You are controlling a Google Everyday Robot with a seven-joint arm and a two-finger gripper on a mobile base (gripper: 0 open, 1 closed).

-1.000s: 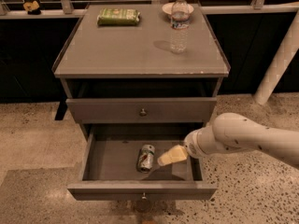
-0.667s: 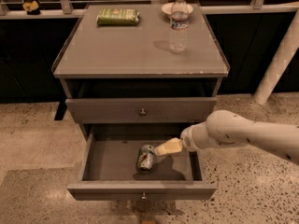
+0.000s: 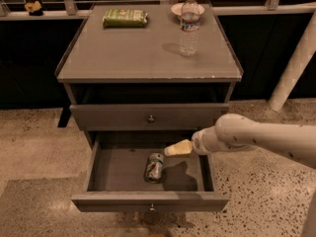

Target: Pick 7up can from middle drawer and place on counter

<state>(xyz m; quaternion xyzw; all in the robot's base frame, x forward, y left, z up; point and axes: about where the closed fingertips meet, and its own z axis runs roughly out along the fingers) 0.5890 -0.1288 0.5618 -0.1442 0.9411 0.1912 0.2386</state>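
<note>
The 7up can (image 3: 154,167) lies on its side on the floor of the open middle drawer (image 3: 150,200), near its centre. My gripper (image 3: 176,148) reaches in from the right on a white arm. It hovers above the drawer, just up and to the right of the can, apart from it and holding nothing. The counter (image 3: 148,48) is the grey top of the cabinet above.
On the counter stand a clear water bottle (image 3: 189,24), a green snack bag (image 3: 125,18) at the back left and a small bowl (image 3: 185,8) behind the bottle. The upper knobbed drawer (image 3: 150,117) is shut. A white post (image 3: 294,68) leans at the right.
My gripper has come down and pulled a little back from the can, which lies where it was in the drawer.
</note>
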